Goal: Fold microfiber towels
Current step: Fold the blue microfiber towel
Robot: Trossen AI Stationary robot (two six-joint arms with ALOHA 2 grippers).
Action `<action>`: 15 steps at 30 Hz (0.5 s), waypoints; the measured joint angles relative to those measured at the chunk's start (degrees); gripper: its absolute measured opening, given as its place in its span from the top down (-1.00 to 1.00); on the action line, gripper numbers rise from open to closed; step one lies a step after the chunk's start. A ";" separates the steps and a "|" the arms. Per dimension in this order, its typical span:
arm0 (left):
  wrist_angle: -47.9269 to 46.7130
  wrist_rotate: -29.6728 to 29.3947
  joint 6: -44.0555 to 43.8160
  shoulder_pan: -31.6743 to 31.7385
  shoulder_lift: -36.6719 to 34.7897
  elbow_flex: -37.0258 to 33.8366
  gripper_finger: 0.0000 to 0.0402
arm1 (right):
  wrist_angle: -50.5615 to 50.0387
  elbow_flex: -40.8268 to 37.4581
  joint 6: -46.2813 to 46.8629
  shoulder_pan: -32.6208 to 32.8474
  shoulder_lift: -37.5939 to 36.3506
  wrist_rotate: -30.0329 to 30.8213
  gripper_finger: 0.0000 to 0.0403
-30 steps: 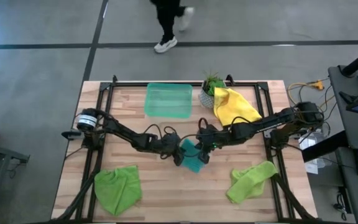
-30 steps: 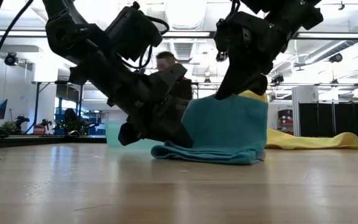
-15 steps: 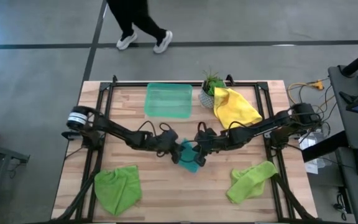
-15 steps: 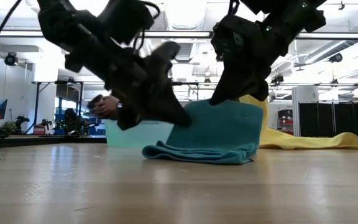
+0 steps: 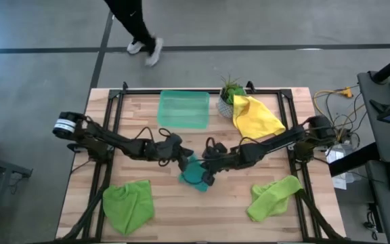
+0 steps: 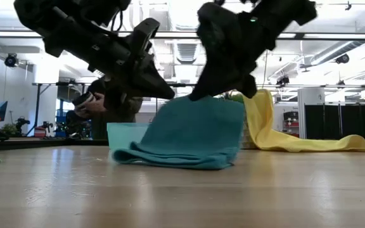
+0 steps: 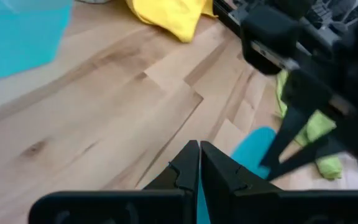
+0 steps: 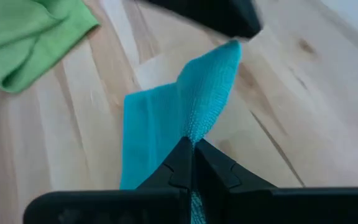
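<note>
I have both grippers clamped on the small teal-blue microfiber towel (image 5: 195, 173) at the middle of the wooden table (image 5: 181, 203): my left gripper (image 5: 182, 162) pinches one top corner, my right gripper (image 5: 207, 178) the other, so the cloth hangs up from a bunched lower layer that lies on the wood. Since a second ago I have dragged it toward my left and a little nearer the front edge, and the raised flap now leans over the lower half. I judge the first fold half made; laying the flap down flat comes next.

Nearest me, at the front corners, lie two crumpled lime green microfiber towels, one on the left (image 5: 128, 207) and one on the right (image 5: 273, 196), both well apart from my work. Further back a loose yellow microfiber towel (image 5: 254, 116) lies touching a small potted plant (image 5: 227, 98), with a translucent green plastic tray (image 5: 183, 109) beside them. Nothing blocks the fold. Beyond the table a person (image 5: 137, 27) walks across the floor.
</note>
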 joint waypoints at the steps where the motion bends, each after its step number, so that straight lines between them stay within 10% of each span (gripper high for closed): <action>1: -0.01 -0.54 0.02 0.00 -0.63 -0.56 1.00 | -1.63 1.92 -0.01 0.14 1.53 0.02 0.96; 15: -0.28 -2.49 -0.04 -1.57 -11.78 -7.29 1.00 | -14.39 25.67 0.27 3.99 18.42 3.04 0.96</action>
